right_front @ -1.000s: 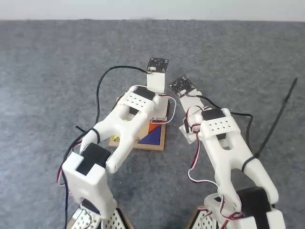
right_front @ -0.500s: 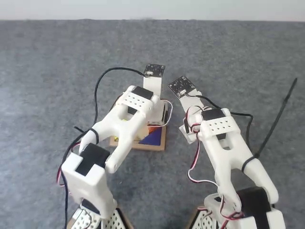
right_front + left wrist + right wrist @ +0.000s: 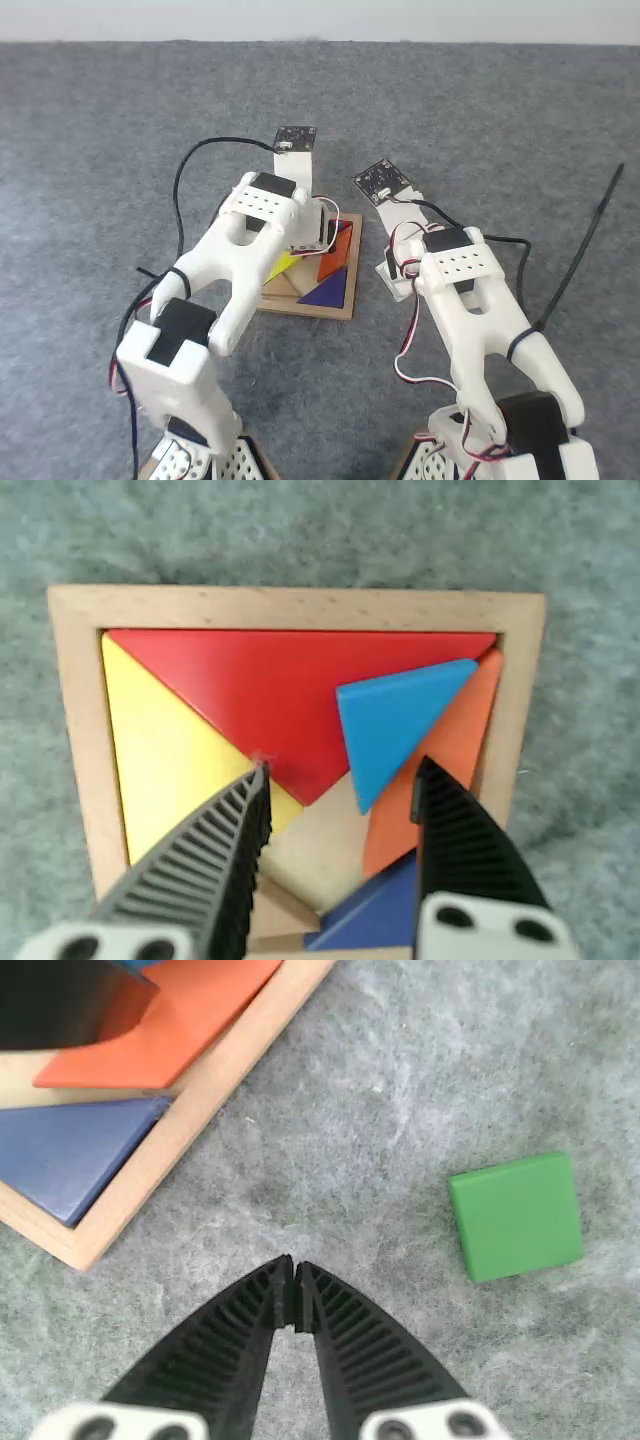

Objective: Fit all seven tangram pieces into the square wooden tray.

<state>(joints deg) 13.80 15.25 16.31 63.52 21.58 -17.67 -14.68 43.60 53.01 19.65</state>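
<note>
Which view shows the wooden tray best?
The left wrist view: it looks straight down on the wooden tray, most of its rim visible. In the high view the left arm covers part; the right wrist view catches one corner.

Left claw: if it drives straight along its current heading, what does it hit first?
Likely the light blue triangle, lying askew over the red triangle and orange piece in the tray. The open left claw points down at it, straddling one corner. Height above unclear.

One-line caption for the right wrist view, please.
Shut right tool above grey carpet; green square lies outside the wooden tray.
</note>
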